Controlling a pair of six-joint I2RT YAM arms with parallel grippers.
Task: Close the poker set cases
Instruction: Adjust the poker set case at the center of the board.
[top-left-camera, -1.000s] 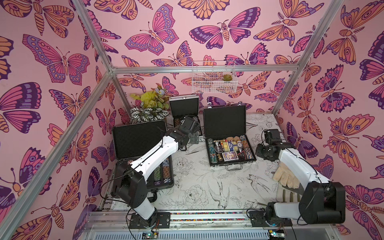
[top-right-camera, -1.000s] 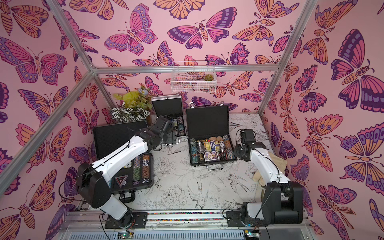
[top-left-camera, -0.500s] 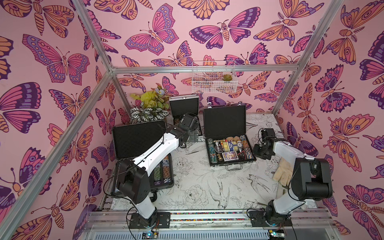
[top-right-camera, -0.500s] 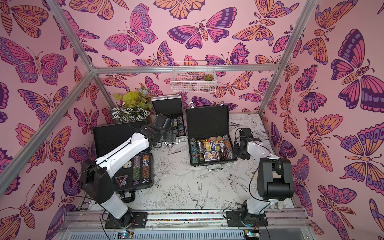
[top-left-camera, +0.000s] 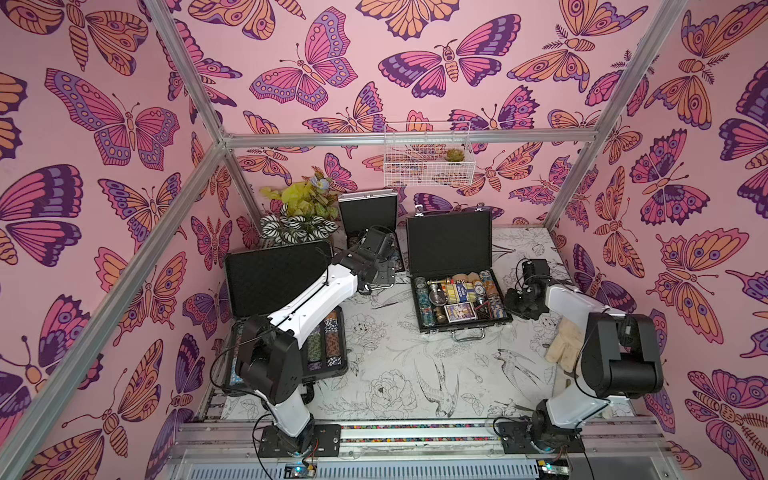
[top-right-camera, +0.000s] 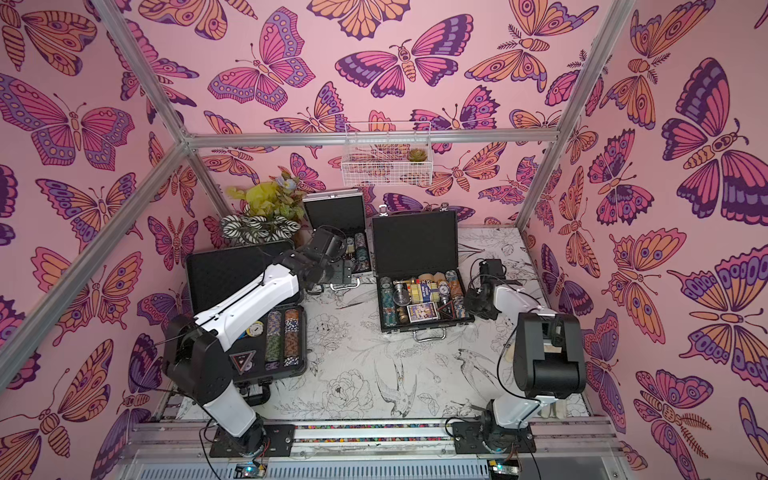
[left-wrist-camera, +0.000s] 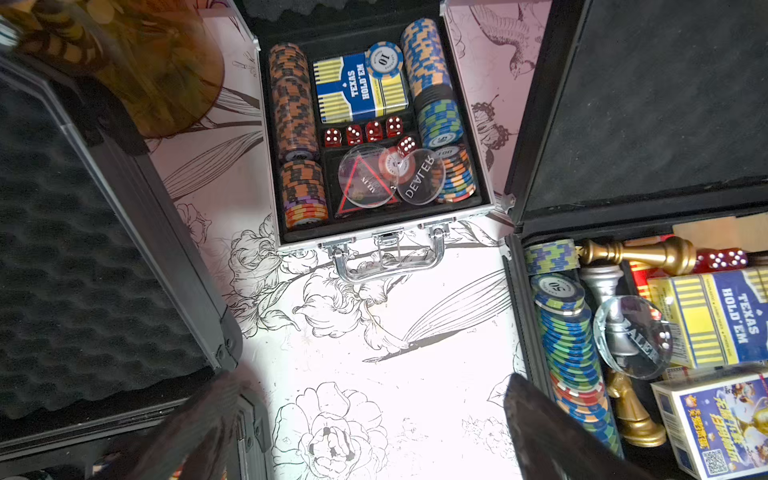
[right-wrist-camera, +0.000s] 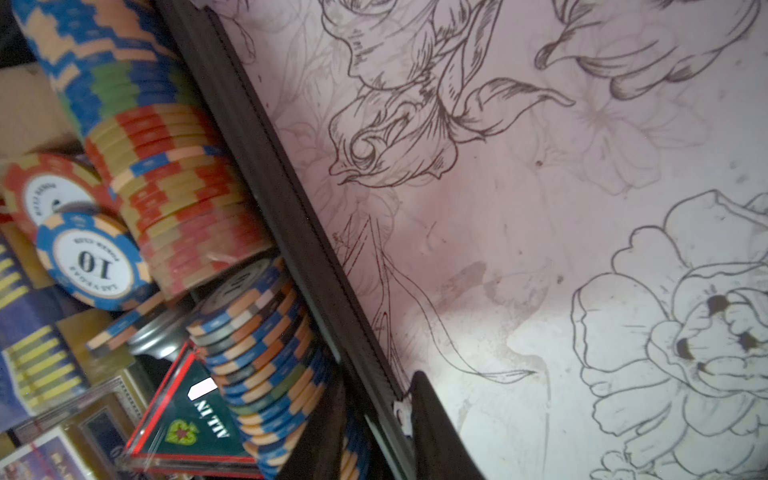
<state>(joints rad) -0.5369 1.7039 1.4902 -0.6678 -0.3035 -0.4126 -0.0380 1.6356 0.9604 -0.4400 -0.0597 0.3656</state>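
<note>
Black foam lines the raised lid of the big case, at the bench's near left edge. Further in, the medium case stands open, chips inside; the right end effector straddles its right wall, clamped or not I cannot tell. The left end effector hangs spread wide above bare bench just before the small silver case, open at the back.

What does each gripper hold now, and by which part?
Left gripper: nothing, open. Right gripper: straddles the medium case's side wall; a firm grip cannot be told.
</note>
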